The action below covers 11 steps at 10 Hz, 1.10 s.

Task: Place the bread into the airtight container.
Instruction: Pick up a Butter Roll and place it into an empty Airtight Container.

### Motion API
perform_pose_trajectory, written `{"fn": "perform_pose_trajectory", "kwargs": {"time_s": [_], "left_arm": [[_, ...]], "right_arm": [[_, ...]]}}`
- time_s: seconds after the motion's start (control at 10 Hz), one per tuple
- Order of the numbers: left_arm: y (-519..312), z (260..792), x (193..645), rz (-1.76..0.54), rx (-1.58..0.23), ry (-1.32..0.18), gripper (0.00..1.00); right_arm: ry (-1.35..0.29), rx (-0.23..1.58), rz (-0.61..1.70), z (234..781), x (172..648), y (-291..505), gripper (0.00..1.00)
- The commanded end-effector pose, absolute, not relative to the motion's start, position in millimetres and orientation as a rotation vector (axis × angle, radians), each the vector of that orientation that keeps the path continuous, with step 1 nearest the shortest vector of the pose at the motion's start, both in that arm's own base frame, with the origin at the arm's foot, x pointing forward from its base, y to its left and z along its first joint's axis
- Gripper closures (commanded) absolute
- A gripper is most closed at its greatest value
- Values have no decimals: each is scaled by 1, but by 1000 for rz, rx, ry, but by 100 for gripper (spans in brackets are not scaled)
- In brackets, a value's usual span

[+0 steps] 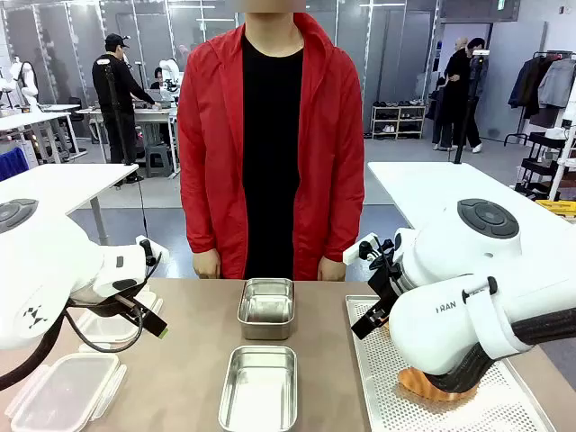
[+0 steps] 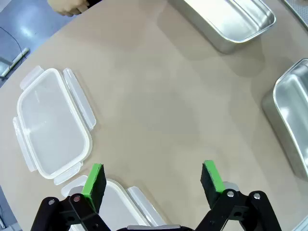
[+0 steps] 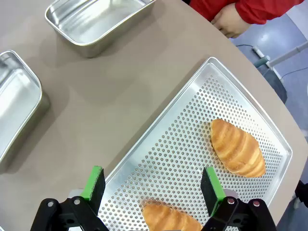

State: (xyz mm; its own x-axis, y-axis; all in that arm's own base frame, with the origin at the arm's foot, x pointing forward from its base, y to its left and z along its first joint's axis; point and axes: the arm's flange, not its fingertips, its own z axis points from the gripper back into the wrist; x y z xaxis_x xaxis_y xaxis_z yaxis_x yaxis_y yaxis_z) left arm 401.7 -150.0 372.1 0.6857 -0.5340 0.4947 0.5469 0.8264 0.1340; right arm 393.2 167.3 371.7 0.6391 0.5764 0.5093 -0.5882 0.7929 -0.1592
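Two golden bread rolls lie on a perforated metal tray (image 3: 183, 139): one roll (image 3: 237, 147) farther out, the other roll (image 3: 171, 217) close under my right gripper (image 3: 153, 185), which hangs open above the tray with nothing in it. In the front view a bit of bread (image 1: 423, 385) shows beneath the right arm. Two open steel containers stand mid-table, a far one (image 1: 265, 306) and a near one (image 1: 259, 387). My left gripper (image 2: 153, 178) is open over bare table. Just left of it lie the clear snap lids (image 2: 53, 127).
A second clear lid (image 2: 115, 202) lies under the left gripper, and both lids (image 1: 63, 391) sit at the table's left side. A person in a red jacket stands at the far edge with both hands off the table. The steel containers (image 2: 231, 19) lie to the left gripper's far right.
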Motion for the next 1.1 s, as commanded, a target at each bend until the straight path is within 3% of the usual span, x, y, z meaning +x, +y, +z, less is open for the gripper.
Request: {"fn": "perform_pose_trajectory", "kwargs": {"time_s": [0.0,1.0], "left_arm": [[-150,372,402,-606,-25,-546,0],[-150,372,402,-606,-25,-546,0]], "right_arm": [[-573,22,664,372,393,167,0],[-573,22,664,372,393,167,0]]}}
